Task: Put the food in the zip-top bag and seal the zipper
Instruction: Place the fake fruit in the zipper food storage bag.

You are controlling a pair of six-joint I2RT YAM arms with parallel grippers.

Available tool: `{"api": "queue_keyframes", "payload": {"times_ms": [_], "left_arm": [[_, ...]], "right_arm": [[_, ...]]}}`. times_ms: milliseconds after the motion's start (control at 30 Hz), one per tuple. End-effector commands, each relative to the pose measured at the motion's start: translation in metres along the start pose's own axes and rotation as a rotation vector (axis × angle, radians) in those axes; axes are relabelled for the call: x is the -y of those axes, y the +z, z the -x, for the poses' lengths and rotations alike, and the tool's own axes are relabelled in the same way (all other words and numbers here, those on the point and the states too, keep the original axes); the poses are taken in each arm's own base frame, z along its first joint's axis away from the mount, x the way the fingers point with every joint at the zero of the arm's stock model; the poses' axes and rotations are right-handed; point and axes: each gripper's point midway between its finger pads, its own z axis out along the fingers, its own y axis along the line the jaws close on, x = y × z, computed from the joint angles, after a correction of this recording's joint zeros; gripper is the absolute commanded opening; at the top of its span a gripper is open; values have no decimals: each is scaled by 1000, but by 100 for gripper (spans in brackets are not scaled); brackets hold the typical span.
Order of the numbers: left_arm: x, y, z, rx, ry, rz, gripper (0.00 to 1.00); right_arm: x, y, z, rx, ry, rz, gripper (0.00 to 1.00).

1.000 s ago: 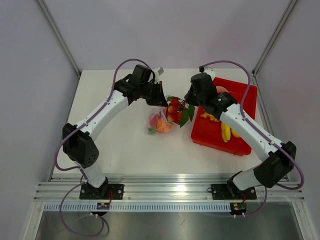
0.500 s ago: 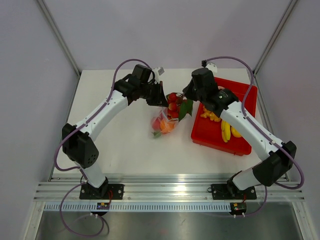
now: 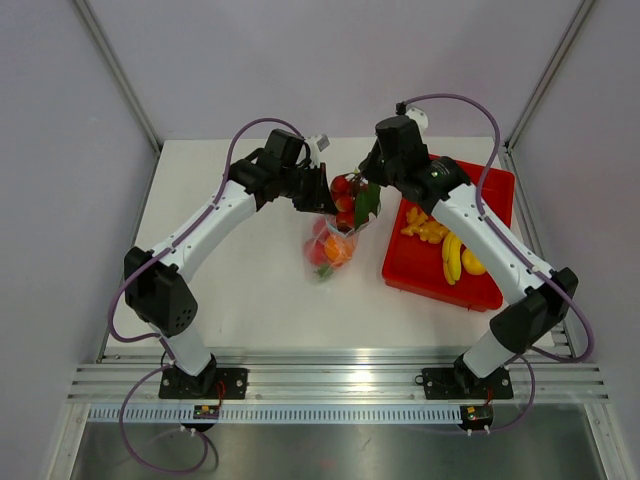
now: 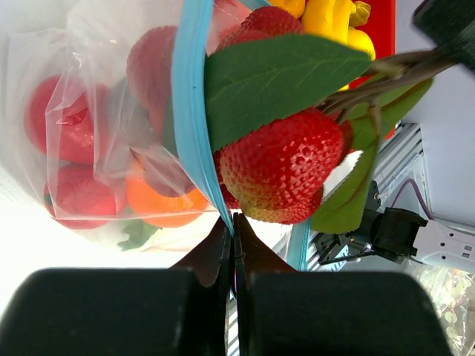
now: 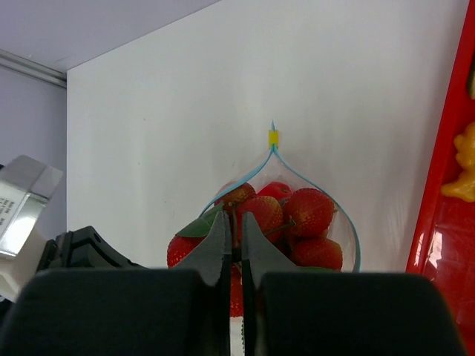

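Hanging from the right gripper (image 5: 231, 222) is a bunch of strawberries (image 5: 308, 211). Its two fingers are pressed together on the thin brown stem (image 4: 386, 74), so the stem end points up at the gripper and the berries point down. Green leaves (image 4: 274, 74) stick out at the sides. The bunch sits right in the open mouth of the bag (image 3: 330, 250). The blue zipper (image 4: 189, 111) curves around it like a loop. A small yellow tab (image 5: 273, 138) marks the far end of that loop.

The left gripper (image 4: 231, 222) has its fingers squeezed tight on the blue zipper at one side of the mouth. The bag is clear and crinkly. Seen from above, it is longer one way. Its mouth is at the far end, between the two grippers, and its bottom points back toward the arm bases. Red and orange balls (image 4: 159, 208) lie in the bottom part. I cannot tell if the bag's bottom touches the white table (image 3: 230, 280). Just to the right is a red tray (image 3: 490, 190) with bananas (image 3: 452, 258) in it.
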Motion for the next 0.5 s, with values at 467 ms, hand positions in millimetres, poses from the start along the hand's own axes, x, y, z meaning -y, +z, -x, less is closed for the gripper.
{"api": "queue_keyframes", "payload": {"times_ms": [467], "left_arm": [[19, -13, 4, 28, 74, -65, 0]], "right_arm": [[-37, -10, 38, 57, -45, 66, 0]]}}
